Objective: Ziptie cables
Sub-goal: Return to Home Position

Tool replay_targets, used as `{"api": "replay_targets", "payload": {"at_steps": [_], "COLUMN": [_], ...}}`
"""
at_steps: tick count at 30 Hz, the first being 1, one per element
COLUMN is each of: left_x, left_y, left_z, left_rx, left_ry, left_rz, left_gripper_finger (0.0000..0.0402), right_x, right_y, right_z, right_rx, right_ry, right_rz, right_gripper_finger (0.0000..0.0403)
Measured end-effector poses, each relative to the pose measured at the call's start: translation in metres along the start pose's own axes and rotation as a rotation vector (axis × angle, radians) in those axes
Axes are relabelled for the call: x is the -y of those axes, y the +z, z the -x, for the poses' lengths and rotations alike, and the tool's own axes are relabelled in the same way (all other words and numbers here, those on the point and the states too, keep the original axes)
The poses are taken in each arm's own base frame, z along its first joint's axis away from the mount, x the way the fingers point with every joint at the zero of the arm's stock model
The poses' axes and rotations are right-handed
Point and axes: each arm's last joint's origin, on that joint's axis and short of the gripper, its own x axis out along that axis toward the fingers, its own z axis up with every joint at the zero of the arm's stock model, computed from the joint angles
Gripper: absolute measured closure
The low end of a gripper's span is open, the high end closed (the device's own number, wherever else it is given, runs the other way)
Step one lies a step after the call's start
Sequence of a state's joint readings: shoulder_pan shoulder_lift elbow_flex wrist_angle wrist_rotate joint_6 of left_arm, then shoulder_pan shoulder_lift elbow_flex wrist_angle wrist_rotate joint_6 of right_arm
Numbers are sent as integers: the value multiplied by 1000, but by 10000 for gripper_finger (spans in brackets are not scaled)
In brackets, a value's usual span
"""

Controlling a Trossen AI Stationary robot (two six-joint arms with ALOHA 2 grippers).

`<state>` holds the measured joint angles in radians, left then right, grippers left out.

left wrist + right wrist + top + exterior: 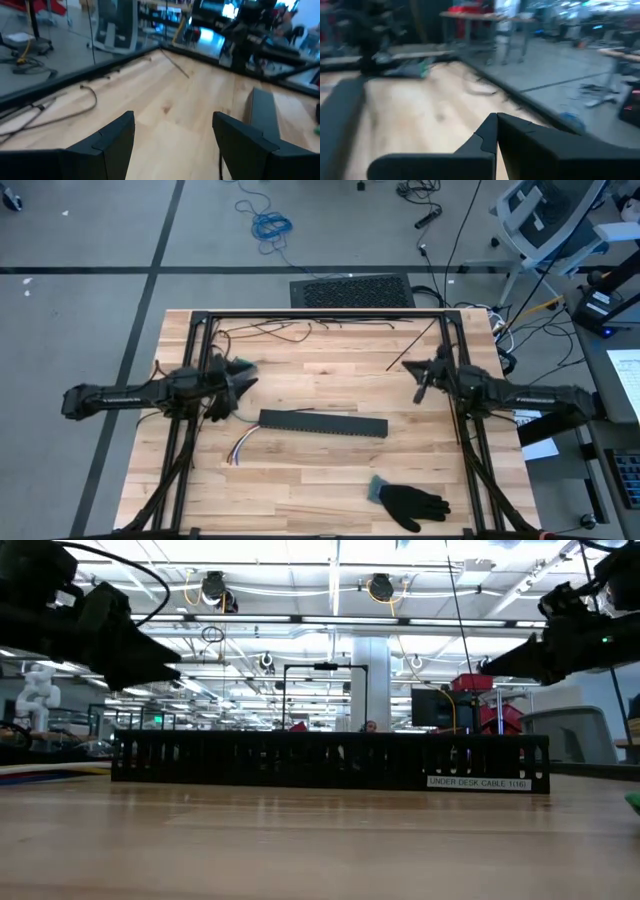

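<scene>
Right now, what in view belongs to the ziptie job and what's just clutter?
Job: cable duct; cables sticking out of its left end; left gripper, open; right gripper, shut.
Lying about: black glove; thin black strands; coiled blue cord on the floor.

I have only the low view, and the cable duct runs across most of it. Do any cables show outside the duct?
Observer: Yes. From above, the cables fan out of the cable duct at the end on the left arm's side.
Operator: Where is the left end effector?
Observer: The left end effector is off that same end, on the far side of the duct. Its wrist view shows it open and empty.
Operator: And the right one?
Observer: The right end effector is past the duct's other end, also on the far side. Its wrist view shows it shut on nothing.
</scene>
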<state>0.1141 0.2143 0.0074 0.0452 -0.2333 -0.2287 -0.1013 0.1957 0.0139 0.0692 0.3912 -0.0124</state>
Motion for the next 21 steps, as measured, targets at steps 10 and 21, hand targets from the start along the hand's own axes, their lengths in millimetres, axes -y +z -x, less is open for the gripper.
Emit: {"api": "replay_targets", "payload": {"at_steps": [10,21], "left_x": [0,0], "left_y": [8,9], "left_z": [7,7], "left_rx": [100,104], "left_ry": [-17,-17], "left_rz": [25,26], "left_gripper_finger": [142,142], "right_x": [10,-13], "right_y": [19,21], "right_z": [13,22], "right_rx": [226,243], "right_ry": [-48,221], "right_rz": [-94,-103], "right_gripper_finger": [403,403]}}
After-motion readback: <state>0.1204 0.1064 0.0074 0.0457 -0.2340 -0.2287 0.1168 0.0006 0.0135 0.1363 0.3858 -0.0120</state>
